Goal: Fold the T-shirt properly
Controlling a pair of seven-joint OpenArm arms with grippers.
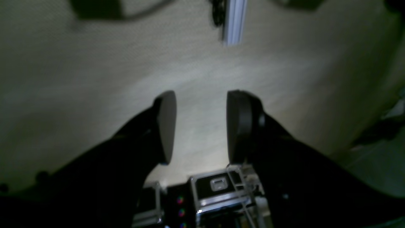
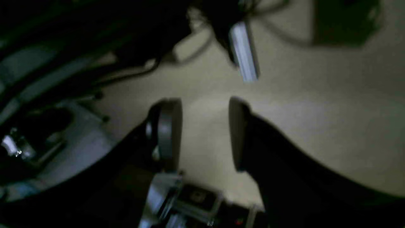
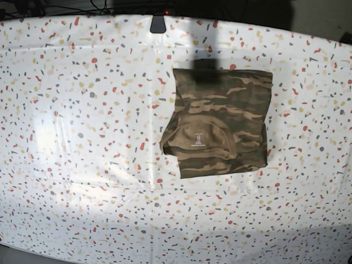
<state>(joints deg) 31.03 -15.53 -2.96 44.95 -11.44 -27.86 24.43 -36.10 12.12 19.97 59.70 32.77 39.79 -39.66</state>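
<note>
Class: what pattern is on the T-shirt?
Brown, tan and dark olive camouflage on the T-shirt, clearest in the base view.

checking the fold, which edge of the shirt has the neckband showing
The edge nearest the camera in the base view: the T-shirt shows its tan neckband with the small pale mark there. The far edge is plain camouflage.

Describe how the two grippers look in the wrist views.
Left gripper: two black fingers with rounded, flat dark-grey pads, and a clear-framed module at its base. Right gripper: the same black, rounded build, with blurred metallic hardware below.
</note>
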